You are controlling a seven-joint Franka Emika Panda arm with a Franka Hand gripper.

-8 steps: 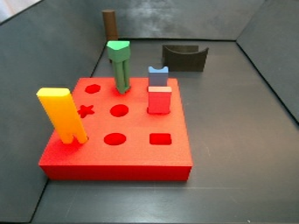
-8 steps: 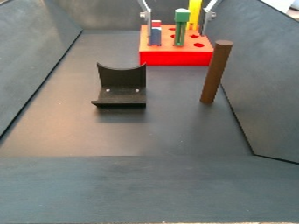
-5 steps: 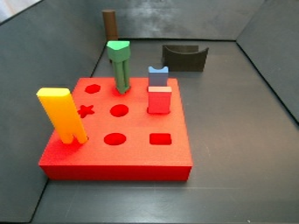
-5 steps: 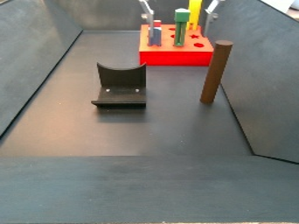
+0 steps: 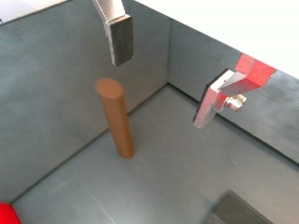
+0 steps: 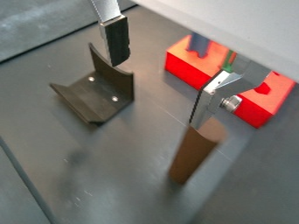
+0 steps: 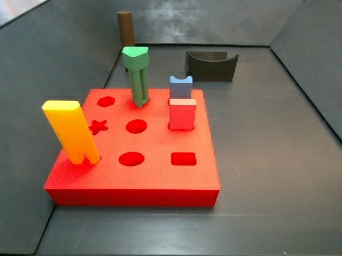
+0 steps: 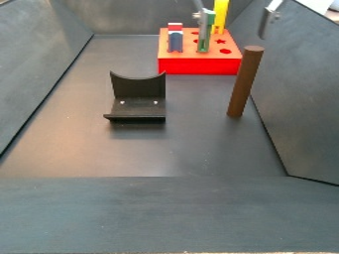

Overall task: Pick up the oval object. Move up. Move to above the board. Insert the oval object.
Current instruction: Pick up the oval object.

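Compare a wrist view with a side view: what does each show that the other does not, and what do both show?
Only the wrist view shows the open gripper up close, its fingers above the floor, holding nothing. Only the side view shows the yellow peg and red peg standing in the board, plus its empty star hole. Both show the board, the fixture and the oval object, upright on the floor away from the board.
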